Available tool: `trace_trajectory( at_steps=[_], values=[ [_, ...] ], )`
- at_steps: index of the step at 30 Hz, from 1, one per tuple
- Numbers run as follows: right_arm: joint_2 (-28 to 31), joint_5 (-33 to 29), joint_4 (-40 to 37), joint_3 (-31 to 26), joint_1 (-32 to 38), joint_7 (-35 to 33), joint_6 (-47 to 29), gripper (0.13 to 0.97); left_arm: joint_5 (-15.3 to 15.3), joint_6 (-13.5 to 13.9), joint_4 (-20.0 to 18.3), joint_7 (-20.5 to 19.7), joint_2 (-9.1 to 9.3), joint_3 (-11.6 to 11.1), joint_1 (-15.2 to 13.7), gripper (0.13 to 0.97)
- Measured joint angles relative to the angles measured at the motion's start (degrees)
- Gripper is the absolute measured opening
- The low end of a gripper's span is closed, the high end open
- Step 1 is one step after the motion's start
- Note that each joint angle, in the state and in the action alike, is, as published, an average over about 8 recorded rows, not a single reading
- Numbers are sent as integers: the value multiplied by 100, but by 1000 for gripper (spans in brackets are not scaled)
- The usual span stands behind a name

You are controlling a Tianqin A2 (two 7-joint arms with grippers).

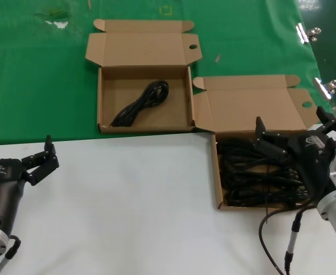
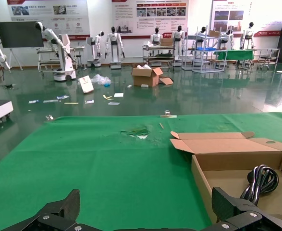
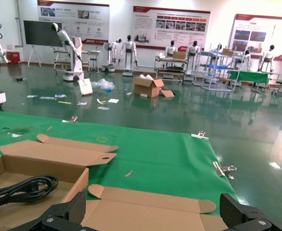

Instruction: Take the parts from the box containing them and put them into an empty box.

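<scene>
The box containing the parts (image 1: 216,172) lies open at the right on the white table, packed with black cable bundles (image 1: 253,177). My right gripper (image 1: 293,127) hovers open over its far side, near the raised lid (image 3: 145,211), holding nothing. The other box (image 1: 122,86) sits open farther back on the green cloth, with one looped black cable (image 1: 140,103) inside; the right wrist view shows that cable (image 3: 20,187) too. At the left over the white table my left gripper (image 1: 40,157) stands open and empty, and its view shows the far box (image 2: 237,163) with its cable (image 2: 261,180) off to one side.
Metal binder clips (image 1: 308,32) (image 1: 328,86) pin the green cloth's right edge. A black cable (image 1: 291,235) hangs from my right arm over the table's near right. The white tabletop (image 1: 127,200) stretches between both arms. Robots and cardboard stand across the hall floor behind.
</scene>
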Motion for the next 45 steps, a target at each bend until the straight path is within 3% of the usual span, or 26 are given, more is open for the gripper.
trace_trajectory(
  at_steps=[45],
  values=[
    [0, 0, 0, 0, 0, 0, 0, 966, 0, 0, 0, 0, 0, 0, 0, 966]
  ],
)
